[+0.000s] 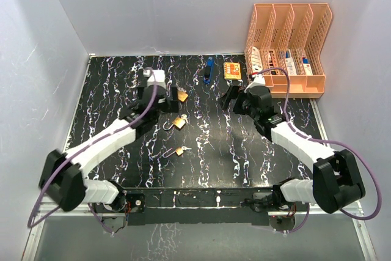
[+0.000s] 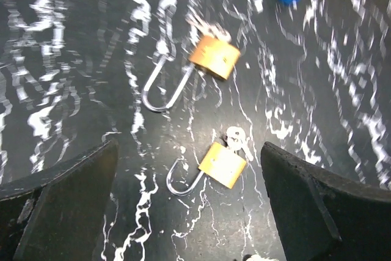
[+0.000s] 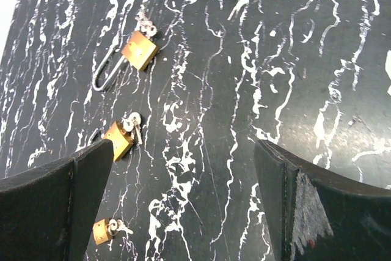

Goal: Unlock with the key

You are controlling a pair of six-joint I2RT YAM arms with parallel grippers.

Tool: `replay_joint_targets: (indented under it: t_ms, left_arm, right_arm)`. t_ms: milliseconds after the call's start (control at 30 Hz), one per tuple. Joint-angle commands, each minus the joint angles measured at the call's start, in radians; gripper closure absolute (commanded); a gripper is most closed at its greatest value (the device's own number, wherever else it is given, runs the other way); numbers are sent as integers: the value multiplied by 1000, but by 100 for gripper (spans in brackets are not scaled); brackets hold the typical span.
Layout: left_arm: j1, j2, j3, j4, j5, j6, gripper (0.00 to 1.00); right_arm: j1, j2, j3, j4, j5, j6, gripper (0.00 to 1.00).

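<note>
black marbled table (image 3: 317, 59) carries three brass padlocks (image 3: 138, 50) (image 3: 117, 139) (image 3: 102, 231) with keys (image 3: 132, 124)

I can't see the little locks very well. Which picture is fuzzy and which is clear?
Left wrist view: fuzzy, the two padlocks and the white streaks on the table look smeared. Right wrist view: clearest, the padlocks have crisp edges. Top external view: sharp and evenly lit, but the padlocks look tiny.
</note>
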State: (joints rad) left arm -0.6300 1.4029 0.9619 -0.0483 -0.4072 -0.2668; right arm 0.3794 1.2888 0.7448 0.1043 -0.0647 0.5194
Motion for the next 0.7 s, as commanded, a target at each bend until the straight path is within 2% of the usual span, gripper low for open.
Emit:
replay_joint_targets:
  t_ms: [0, 200, 333, 467, 667]
  left_arm:
    - [3, -247, -102, -54, -303, -245, 2]
    - [9, -562, -263, -250, -509, -523, 2]
    - [9, -699, -264, -439, -665, -641, 2]
    - [9, -716, -212, -638, -712, -773, 2]
    - [9, -661, -152, -931, -697, -1044, 2]
  right_arm:
    - [-2, -55, 24, -125, 107, 42, 2]
    - [-4, -133, 27, -230, 180, 83, 2]
    - [-5, -207, 17, -267, 221, 87, 2]
    - [-4, -248, 9, -305, 257, 90, 2]
    - [-5, -291, -1, -355, 265, 117, 2]
